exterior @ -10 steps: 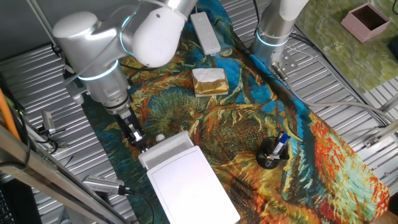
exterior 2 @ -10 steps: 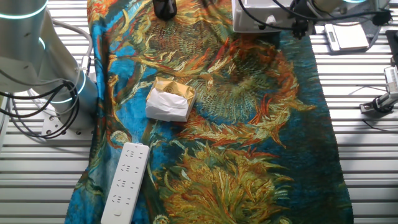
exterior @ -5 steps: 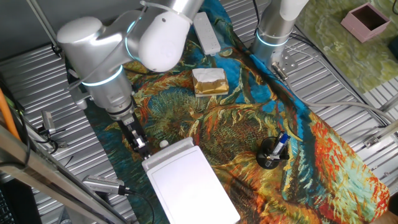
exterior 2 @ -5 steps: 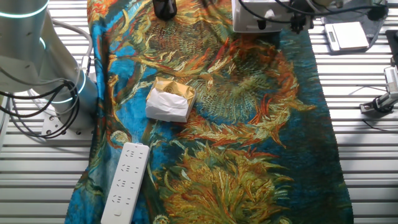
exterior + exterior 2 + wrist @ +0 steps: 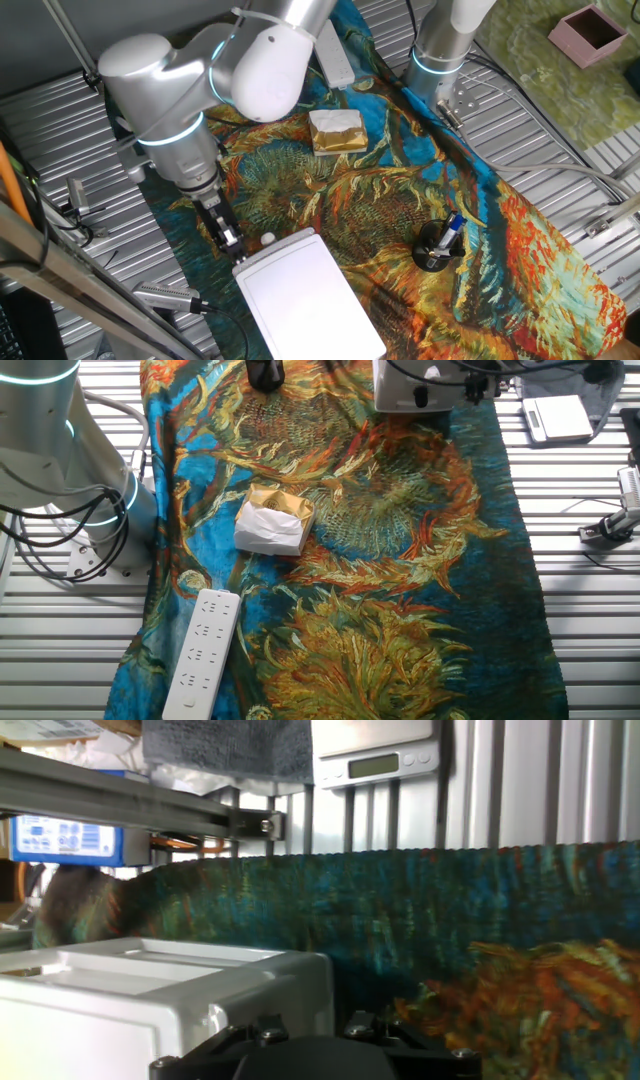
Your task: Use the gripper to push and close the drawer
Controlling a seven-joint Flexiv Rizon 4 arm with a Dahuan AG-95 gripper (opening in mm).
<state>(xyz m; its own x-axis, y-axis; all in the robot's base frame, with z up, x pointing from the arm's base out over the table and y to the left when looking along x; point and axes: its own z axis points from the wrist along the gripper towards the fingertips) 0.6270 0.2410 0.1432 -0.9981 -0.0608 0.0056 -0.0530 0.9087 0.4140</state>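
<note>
One fixed view: the gripper point(image 5: 226, 238) stands at the front of the drawer point(image 5: 268, 246), nearly flush in its one white box point(image 5: 308, 300) at the cloth's near edge; if the tip rides off-centre past the knob point(image 5: 266, 238), the box may skid (jaw state indiscernible). One gold block point(image 5: 337, 131).

Other fixed view: one block point(image 5: 273, 520), one bar point(image 5: 201, 654).

Hand view: box point(image 5: 160, 995) beside the fingers.

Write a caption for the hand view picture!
White drawer box seen from the hand, on a colorful cloth.
</note>
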